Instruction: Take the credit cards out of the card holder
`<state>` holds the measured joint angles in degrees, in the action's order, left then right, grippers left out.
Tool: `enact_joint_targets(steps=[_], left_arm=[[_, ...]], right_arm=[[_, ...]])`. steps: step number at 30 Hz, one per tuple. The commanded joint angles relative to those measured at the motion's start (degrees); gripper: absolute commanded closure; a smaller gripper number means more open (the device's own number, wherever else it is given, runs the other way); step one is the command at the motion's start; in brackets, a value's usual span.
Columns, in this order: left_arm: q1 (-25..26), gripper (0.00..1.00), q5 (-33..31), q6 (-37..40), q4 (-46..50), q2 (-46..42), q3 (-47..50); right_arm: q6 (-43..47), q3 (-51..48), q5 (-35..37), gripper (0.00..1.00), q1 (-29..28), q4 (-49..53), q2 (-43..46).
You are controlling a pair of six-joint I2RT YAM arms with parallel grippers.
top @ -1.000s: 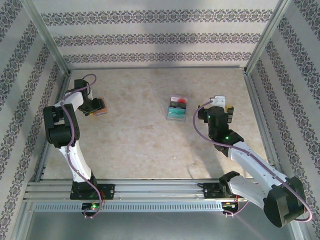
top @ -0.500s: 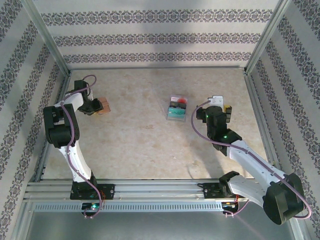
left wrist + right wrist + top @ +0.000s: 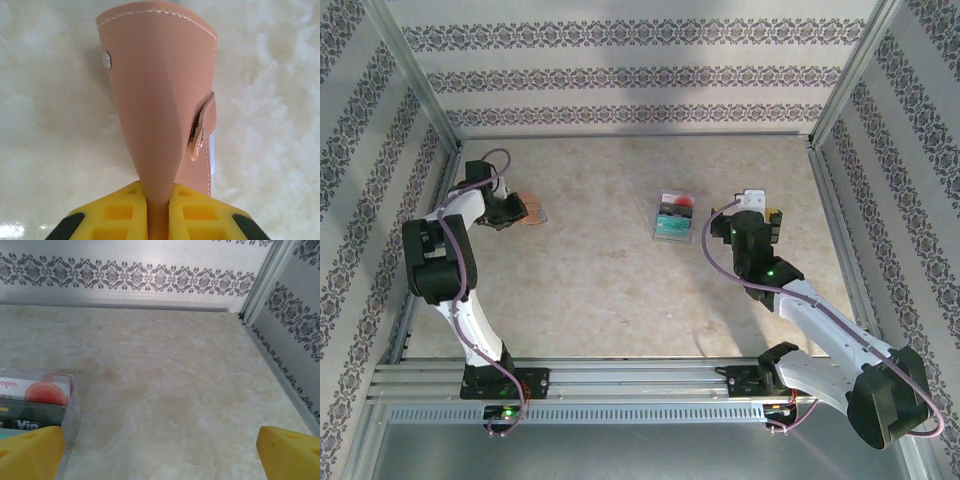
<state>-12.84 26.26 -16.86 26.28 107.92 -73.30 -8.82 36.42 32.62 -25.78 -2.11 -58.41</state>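
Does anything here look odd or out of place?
The brown card holder, squeezed in the left pincer at the far left of the table, looks crumpled: its leather is pinched narrow at the grip and flares wider beyond.

White-black arms (image 3: 470, 320), purple cables (image 3: 498, 153), yellow gripper fingers (image 3: 30, 447)

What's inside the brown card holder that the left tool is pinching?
The card holder, pinched in the left tool, is folded nearly shut: only brown leather, its snap tab and a pale blue inner sliver show. What it holds inside is covered.
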Motion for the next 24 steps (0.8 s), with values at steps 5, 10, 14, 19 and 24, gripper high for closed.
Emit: enact_joint_targets(steps=[5,10,14,19,24], left_arm=[[2.7,0.87,9.6,-3.5,-5.3,-9.6,5.2],[6.5,0.87,13.2,-5.9,-6.8,-16.4,9.0],[10.6,0.87,14.1,-7.8,-7.2,-21.9,10.9],[15.6,0.86,15.9,-12.2,-9.6,-27.1,13.7],[19.1,0.86,16.8,-15.1,-10.4,-31.3,16.1]], right_arm=[[-11.5,7.2,-13.7,0.02,-0.8,8.0,0.8],[-20.6,10.9,-29.7,0.02,-1.3,7.8,-2.5],[-27.1,14.0,-40.5,0.02,-3.5,4.7,-8.5],[-32.1,16.9,-48.3,0.02,-7.6,-3.3,-16.8],[-35.5,20.8,-53.6,0.02,-9.2,-10.0,-24.4]])
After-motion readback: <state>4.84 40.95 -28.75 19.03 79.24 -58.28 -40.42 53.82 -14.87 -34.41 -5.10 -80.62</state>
